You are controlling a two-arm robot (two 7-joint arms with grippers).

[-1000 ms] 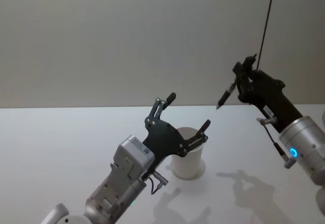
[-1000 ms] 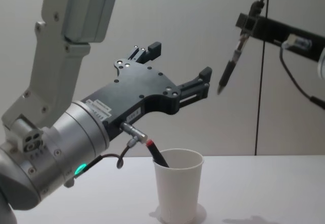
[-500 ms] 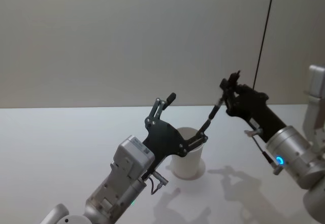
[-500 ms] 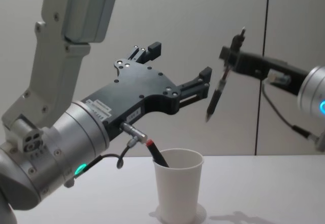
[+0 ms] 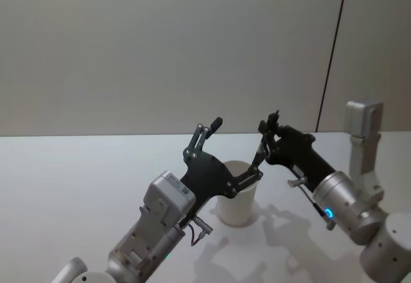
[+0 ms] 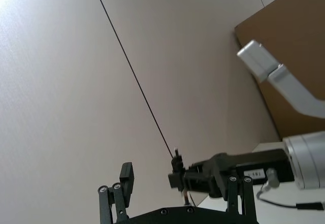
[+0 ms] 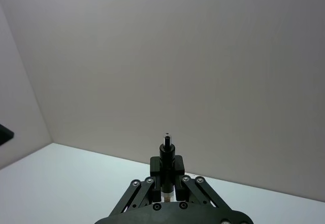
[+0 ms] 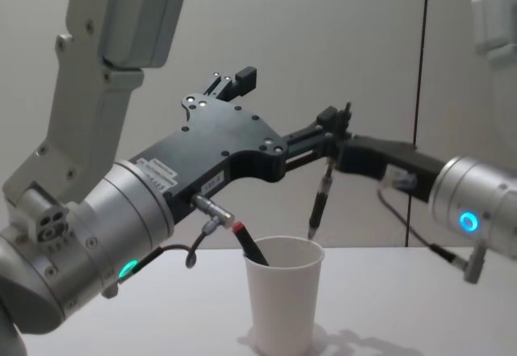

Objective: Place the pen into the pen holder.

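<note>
Pen (image 8: 320, 203): clamped between the fingers of the right gripper (image 8: 333, 150), held near-upright, long axis slightly tilted, tip pointing down. The tip is seen, in the chest view, just above the rolled rim of the pen holder (image 8: 283, 295) on its right side, not yet inside; only a short drop is judged to remain, with perhaps a small shift inward so the rim is cleared.

Pen holder: white paper cup, standing upright on the table (image 5: 77, 174), well in from its edges. A dark pen with red cap (image 8: 249, 243) is already leaned inside it.

Left gripper (image 8: 283, 110): fingers spread apart, nothing held, poised above the cup. The right arm is plainly the one nearer to completing the placement.
</note>
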